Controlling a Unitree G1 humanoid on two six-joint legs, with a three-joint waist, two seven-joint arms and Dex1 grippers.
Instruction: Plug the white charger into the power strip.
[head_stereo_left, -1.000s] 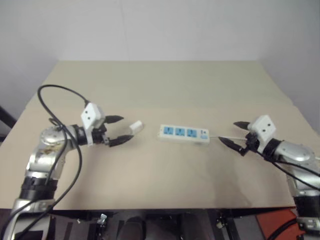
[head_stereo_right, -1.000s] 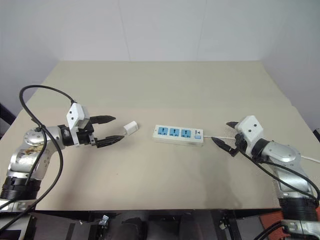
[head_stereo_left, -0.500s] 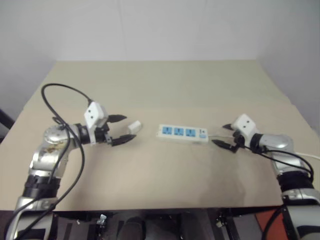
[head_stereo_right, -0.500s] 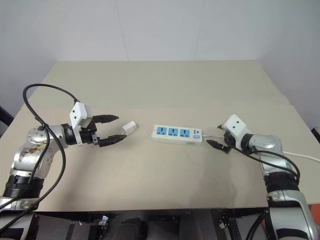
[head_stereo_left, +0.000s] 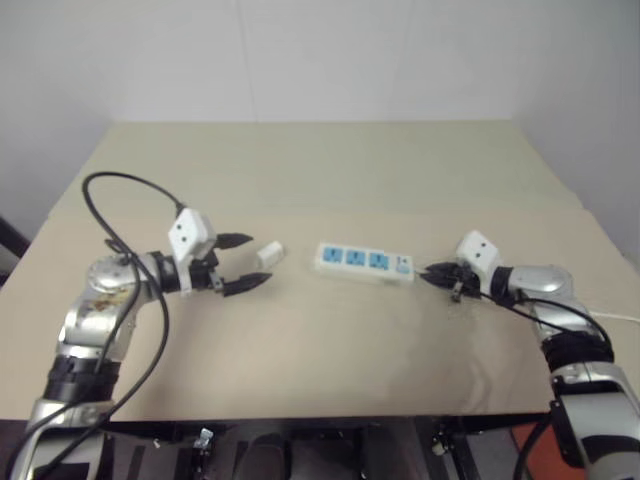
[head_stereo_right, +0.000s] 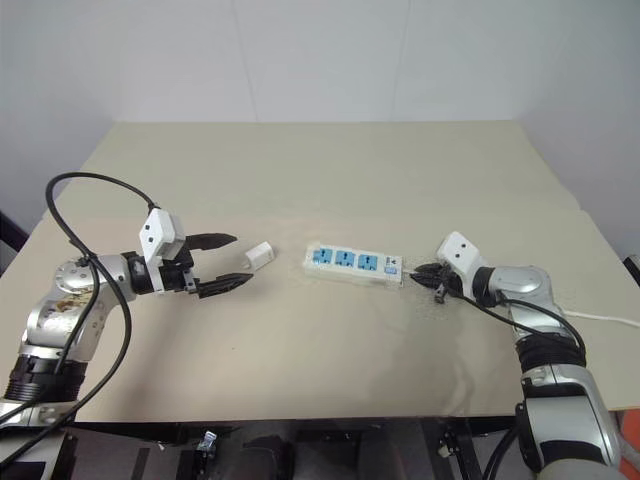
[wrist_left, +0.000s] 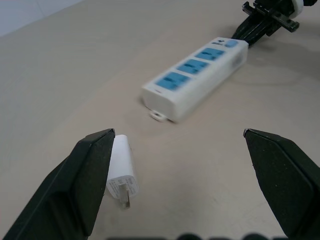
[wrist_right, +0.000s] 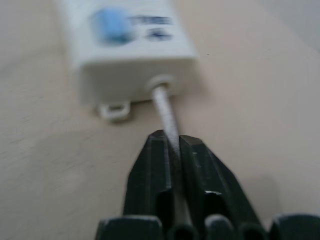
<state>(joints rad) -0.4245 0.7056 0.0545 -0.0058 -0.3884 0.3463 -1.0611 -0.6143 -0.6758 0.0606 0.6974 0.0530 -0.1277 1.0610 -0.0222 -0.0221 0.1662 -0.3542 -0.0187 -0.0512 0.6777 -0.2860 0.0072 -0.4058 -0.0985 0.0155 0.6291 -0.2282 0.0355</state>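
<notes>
white cord (wrist_right: 167, 112) pinched in closed right end effector (wrist_right: 171, 145), power strip (wrist_right: 125, 35) blurred, cropped, left end effector (wrist_left: 180, 165) wide open, empty

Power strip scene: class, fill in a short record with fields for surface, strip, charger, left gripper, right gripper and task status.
surface: beige table
strip: power strip lies flat, three blue sockets up, none filled
charger: white charger lies on its side on the table, apart from the strip, below and beyond the fingers of the left gripper
left gripper: left gripper open, fingers above and short of the charger, not gripping
right gripper: right gripper shut on the cord just behind the strip's switch end
task status: charger not yet picked up or plugged in
</notes>
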